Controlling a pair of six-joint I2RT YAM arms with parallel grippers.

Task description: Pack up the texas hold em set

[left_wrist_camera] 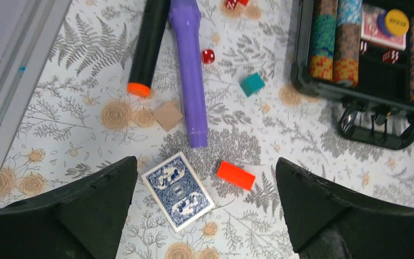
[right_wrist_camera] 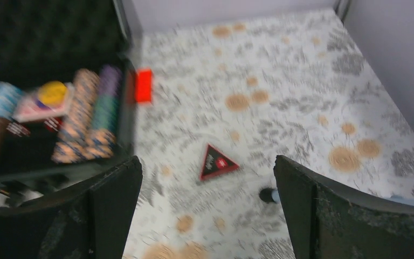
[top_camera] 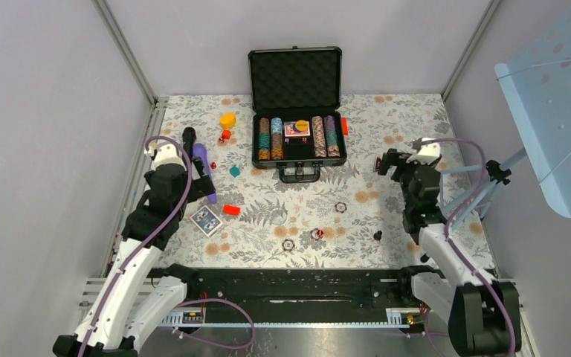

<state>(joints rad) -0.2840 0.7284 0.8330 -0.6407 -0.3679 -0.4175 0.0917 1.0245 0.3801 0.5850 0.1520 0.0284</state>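
The black case point(top_camera: 296, 80) stands open at the back centre with its foam lid up. It holds rows of striped chips point(top_camera: 271, 137) and a red card deck point(top_camera: 297, 129) with a yellow disc on it. A blue-backed card deck point(left_wrist_camera: 177, 190) lies on the table, also in the top view point(top_camera: 207, 220). Three loose chips point(top_camera: 340, 207) lie in front of the case. My left gripper point(left_wrist_camera: 205, 160) is open and empty above the blue deck. My right gripper point(right_wrist_camera: 207, 158) is open and empty to the right of the case point(right_wrist_camera: 43, 167).
A purple cylinder point(left_wrist_camera: 190, 70) and a black one point(left_wrist_camera: 148, 46) lie left of the case. A red block point(left_wrist_camera: 236, 175), teal block point(left_wrist_camera: 252, 84), tan block point(left_wrist_camera: 167, 115) and red die point(left_wrist_camera: 208, 55) are scattered nearby. A black-and-red triangle point(right_wrist_camera: 218, 162) lies below my right gripper.
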